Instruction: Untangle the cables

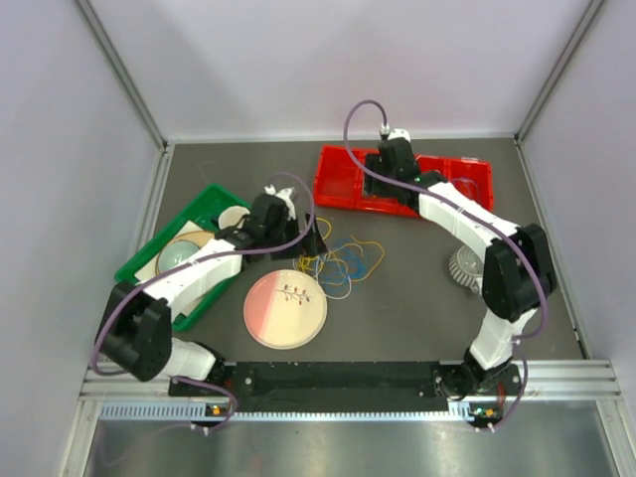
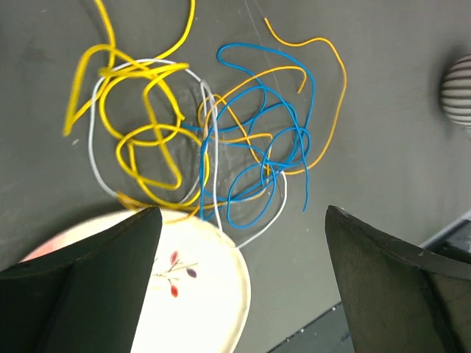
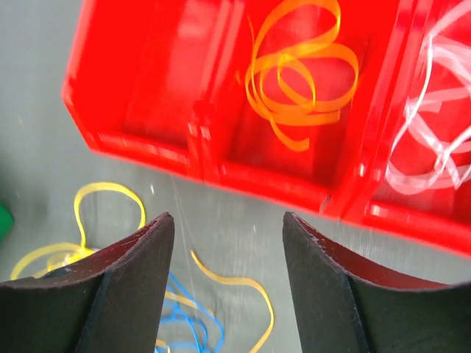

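Note:
The cables (image 1: 343,260) lie in a loose tangle on the dark table between the two grippers. In the left wrist view a yellow cable (image 2: 140,132), a blue cable (image 2: 257,147), an orange cable (image 2: 324,110) and a white-grey cable (image 2: 202,95) loop through each other. My left gripper (image 1: 314,238) (image 2: 241,213) is open and empty, just above the tangle's left side. My right gripper (image 1: 376,189) (image 3: 227,217) is open and empty, above the red tray's near edge. An orange cable (image 3: 302,73) lies coiled in one red compartment and a white cable (image 3: 441,110) in the compartment next to it.
The red tray (image 1: 338,174) stands at the back. A pink and cream plate (image 1: 285,309) (image 2: 199,279) touches the tangle's near side. A green tray (image 1: 149,253) with dishes is at the left. A striped round object (image 1: 465,266) sits by the right arm.

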Robot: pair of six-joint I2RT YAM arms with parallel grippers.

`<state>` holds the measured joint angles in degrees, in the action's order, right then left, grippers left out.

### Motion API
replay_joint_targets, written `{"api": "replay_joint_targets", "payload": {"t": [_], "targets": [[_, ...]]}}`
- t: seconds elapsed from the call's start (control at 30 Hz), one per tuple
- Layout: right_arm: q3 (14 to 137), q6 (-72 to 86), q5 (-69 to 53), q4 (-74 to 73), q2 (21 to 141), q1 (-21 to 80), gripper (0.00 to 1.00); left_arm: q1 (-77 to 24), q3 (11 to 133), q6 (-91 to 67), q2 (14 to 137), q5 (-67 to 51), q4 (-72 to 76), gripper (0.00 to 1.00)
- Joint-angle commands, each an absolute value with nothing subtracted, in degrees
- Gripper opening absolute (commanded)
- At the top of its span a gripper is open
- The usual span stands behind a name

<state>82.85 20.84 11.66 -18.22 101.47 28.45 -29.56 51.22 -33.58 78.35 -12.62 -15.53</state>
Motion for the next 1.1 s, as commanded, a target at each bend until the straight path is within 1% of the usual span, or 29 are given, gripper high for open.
{"api": "replay_joint_targets", "payload": {"t": [0.0,0.07,0.1,0.23,0.57,0.77,0.87,0.93,1.0,1.03,1.07], "targets": [[77.89,23.82,9.76,-15.21,95.89,28.92,0.61,-32.08,57.74,-31.64,83.66,-4.33,-17.32,0.98],[76.21,24.34,9.84,-15.03,94.66,28.83,0.61,-32.43,59.14,-31.38,86.3,-2.03,-17.05,0.98],[74.55,24.52,9.84,-14.77,93.61,28.83,0.61,-32.78,59.76,-30.85,87.18,2.24,-17.31,0.97],[71.81,24.96,10.11,-14.68,91.76,28.83,0.61,-33.75,62.4,-28.3,91.49,8.95,-19.15,0.97],[69.0,25.22,10.11,-14.59,89.83,29.35,0.61,-33.84,65.56,-28.92,99.75,14.23,-12.32,0.97],[67.15,25.66,10.2,-14.59,88.77,29.71,0.61,-33.75,70.92,-28.3,106.43,14.16,-11.6,0.94],[66.62,25.93,10.19,-14.59,88.42,29.71,0.61,-33.75,71.54,-28.56,107.93,13.19,-10.02,0.87],[66.18,25.93,10.11,-14.59,88.16,29.71,0.61,-33.84,71.89,-28.74,108.46,12.66,-9.23,0.79],[65.74,25.93,10.28,-14.59,87.8,29.71,0.61,-33.75,72.16,-28.65,108.54,12.22,-9.23,0.74],[65.57,25.84,10.11,-14.59,87.72,29.71,0.61,-33.75,72.16,-28.57,108.28,12.22,-9.05,0.66],[65.22,25.84,10.02,-14.59,87.71,29.62,0.61,-33.75,72.16,-28.48,108.02,12.22,-9.05,0.61]]}}
